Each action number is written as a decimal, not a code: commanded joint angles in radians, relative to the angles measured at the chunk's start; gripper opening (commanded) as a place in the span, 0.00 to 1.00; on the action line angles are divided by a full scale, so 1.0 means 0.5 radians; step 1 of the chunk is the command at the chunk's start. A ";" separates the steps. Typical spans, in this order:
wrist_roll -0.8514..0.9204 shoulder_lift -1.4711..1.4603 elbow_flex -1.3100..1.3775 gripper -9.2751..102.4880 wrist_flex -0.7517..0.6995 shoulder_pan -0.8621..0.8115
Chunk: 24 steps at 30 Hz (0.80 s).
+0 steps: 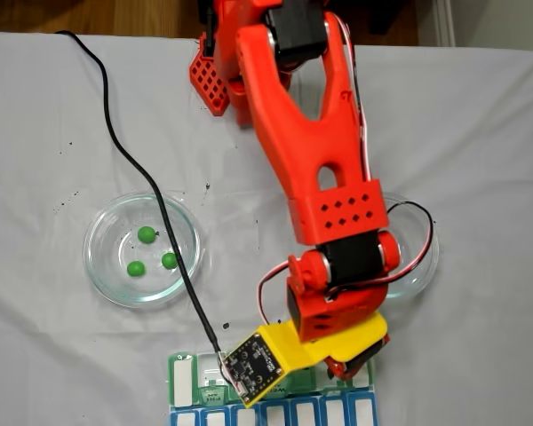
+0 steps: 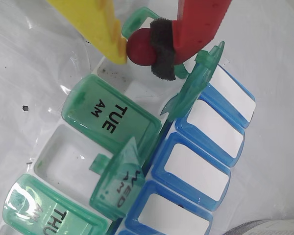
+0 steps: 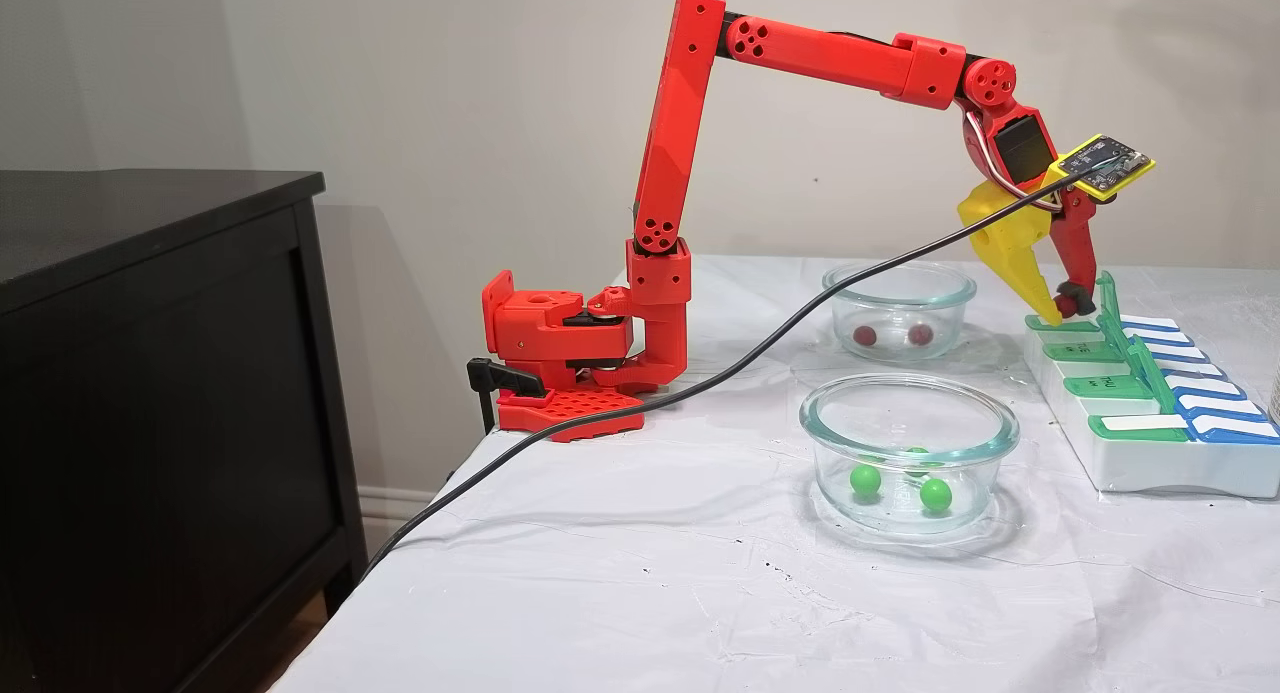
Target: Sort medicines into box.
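In the wrist view my gripper is shut on a glossy red pill, pinched between the yellow finger and the black-padded red finger. It hangs just above an open next-to-end compartment of the box, whose green lid stands upright. The TUE lid is shut and the WED lid is raised. In a fixed view, three green pills lie in the left glass dish. In another fixed view, two red pills sit in the far dish, and the gripper is over the box.
A black cable runs from the wrist camera across the left dish and the white cloth. The arm's base is clamped at the table's far edge. A dark cabinet stands beside the table. The right dish is partly under the arm.
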<state>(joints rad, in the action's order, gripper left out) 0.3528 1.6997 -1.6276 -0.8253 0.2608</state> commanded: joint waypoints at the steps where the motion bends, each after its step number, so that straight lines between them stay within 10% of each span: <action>1: 0.015 0.058 0.086 0.19 -0.015 0.043; 14: 0.067 0.120 0.117 0.21 -0.129 0.064; 24: 0.083 0.209 0.629 0.08 -1.098 0.206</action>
<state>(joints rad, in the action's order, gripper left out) 0.3835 1.6997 -1.4972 -1.1980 0.3145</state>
